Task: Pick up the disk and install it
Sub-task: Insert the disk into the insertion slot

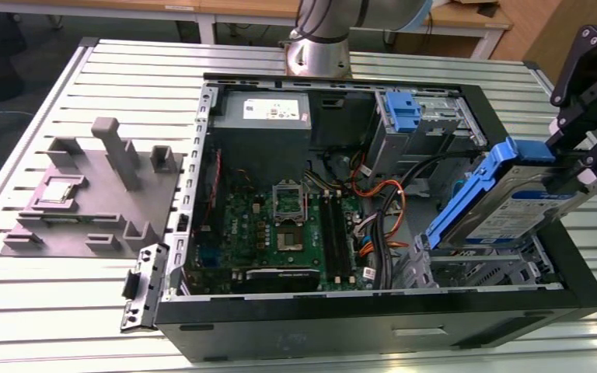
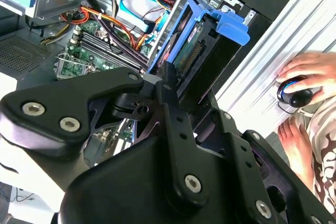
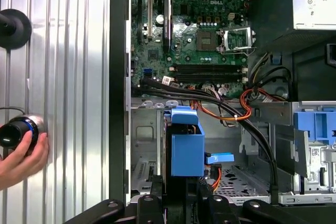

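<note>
**Exterior view.** Open computer case (image 1: 382, 330) flat on the slatted metal desk (image 1: 50, 311), green circuit board (image 1: 277, 225) exposed near the frame's centre. Disk (image 1: 506, 206) at the exterior view's right, raised off the case floor and clamped at its upper end between the closed jaws. Steeply tilted: upper end towards the frame's right edge, lower end dipping towards the metal drive cage (image 1: 454, 272) in the lower right part of the case. Contact with the cage not discernible. Blue bracket (image 1: 469, 190) clipped along the disk's edge, blue-and-white label turned to the camera. Spare bracket (image 1: 407, 113), also blue and without a drive, seated in the bay at upper right of centre. Grey box (image 1: 267, 116) with white label at upper centre of the case. Grey moulded fixture (image 1: 91, 194) on the desk at the exterior view's left, right beside the case. Arm base (image 1: 317, 47) at top centre.

**Second wrist view.** Disk (image 2: 202, 51) directly ahead of the black jaws, held edge-on over the open case. Person's hand (image 2: 310, 72) on a round black knob (image 2: 295, 94) on the desk outside the case.

**First wrist view.** Disk (image 3: 186, 150) seen end-on, just beside the drive cage (image 3: 147, 145). Hand (image 3: 21, 156) cupping the knob (image 3: 13, 132).
</note>
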Controlling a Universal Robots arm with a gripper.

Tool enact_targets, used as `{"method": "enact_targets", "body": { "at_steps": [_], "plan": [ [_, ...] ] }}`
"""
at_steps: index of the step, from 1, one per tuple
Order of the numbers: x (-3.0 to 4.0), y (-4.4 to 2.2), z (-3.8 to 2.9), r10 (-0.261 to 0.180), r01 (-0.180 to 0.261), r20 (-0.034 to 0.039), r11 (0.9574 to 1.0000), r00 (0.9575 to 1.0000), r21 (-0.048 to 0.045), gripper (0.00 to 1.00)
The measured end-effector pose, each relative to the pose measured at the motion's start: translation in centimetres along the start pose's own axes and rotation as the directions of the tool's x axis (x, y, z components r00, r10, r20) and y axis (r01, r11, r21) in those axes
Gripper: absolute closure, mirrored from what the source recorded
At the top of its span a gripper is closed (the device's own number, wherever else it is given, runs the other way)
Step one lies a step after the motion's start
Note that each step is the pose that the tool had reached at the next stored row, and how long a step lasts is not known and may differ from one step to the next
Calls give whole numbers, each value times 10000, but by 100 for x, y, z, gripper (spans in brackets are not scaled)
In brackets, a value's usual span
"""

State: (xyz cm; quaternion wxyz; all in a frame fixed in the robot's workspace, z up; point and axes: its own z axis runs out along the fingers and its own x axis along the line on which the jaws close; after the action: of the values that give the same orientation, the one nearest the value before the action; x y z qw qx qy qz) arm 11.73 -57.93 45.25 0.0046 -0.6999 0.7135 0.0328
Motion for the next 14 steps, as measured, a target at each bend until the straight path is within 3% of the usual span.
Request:
{"method": "enact_targets", "body": {
  "at_steps": [14],
  "plan": [
    [2, 1, 29, 62, -62, 2, 10000, 10000, 4, 65]
  ]
}}
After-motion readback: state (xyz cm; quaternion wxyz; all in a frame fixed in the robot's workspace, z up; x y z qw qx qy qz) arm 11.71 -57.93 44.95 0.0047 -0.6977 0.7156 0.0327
